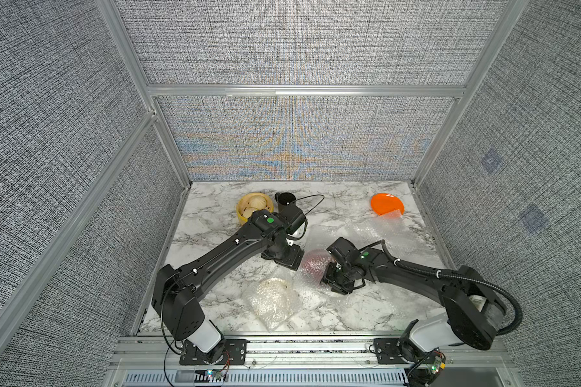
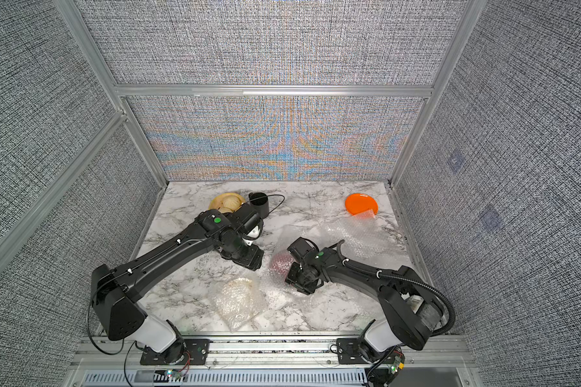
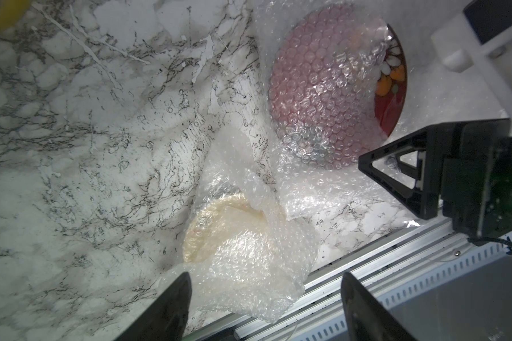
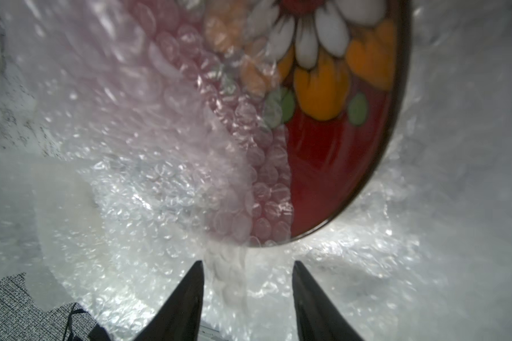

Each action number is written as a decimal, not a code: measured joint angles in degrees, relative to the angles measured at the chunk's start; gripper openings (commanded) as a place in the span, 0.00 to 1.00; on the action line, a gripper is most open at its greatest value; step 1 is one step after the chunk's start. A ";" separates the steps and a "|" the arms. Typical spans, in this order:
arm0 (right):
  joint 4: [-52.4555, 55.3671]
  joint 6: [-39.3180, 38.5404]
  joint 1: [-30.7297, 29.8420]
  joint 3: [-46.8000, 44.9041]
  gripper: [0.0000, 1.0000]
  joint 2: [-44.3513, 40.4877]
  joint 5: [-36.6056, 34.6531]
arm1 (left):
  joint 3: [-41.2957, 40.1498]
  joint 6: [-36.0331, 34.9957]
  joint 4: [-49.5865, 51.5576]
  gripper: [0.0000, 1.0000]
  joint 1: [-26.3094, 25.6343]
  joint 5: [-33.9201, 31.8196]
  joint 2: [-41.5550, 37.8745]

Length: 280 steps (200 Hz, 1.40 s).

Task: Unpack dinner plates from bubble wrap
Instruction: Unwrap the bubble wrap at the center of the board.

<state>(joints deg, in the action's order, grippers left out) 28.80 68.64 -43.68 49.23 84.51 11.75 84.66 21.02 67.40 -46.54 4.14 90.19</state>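
Right wrist view puts my right gripper [image 4: 247, 262] low at the edge of the round dark red plate with the flowered rim [image 4: 337, 165]. Its jaws are spread either side of a raised fold of clear bubble wrap [image 4: 160, 177], not yet pinching it. That plate lies near the middle of the white marble counter [image 1: 342, 207], one side bare. I'd bite only film, clear of the rim, then peel low and slowly so the plate doesn't ride along. My left gripper [image 3: 265, 274] hangs spread and empty over the wrapped round cream plate [image 3: 219, 224] near the front edge.
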 measured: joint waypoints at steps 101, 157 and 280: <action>1.25 -4.20 -0.94 23.47 0.00 12.50 -1.62 | -7.19 -0.76 -0.37 0.79 1.46 -4.17 -11.15; 7.21 -9.86 -1.18 45.22 0.00 26.62 3.32 | -13.86 1.79 -2.19 0.80 2.08 -8.50 -21.88; 12.81 -20.50 -0.83 55.06 0.60 27.52 11.32 | -15.28 4.00 -4.39 0.80 2.43 -9.01 -22.38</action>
<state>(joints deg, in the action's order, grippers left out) 41.60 48.14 -44.51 104.29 112.03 23.07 69.38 25.02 63.00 -44.12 -4.86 67.81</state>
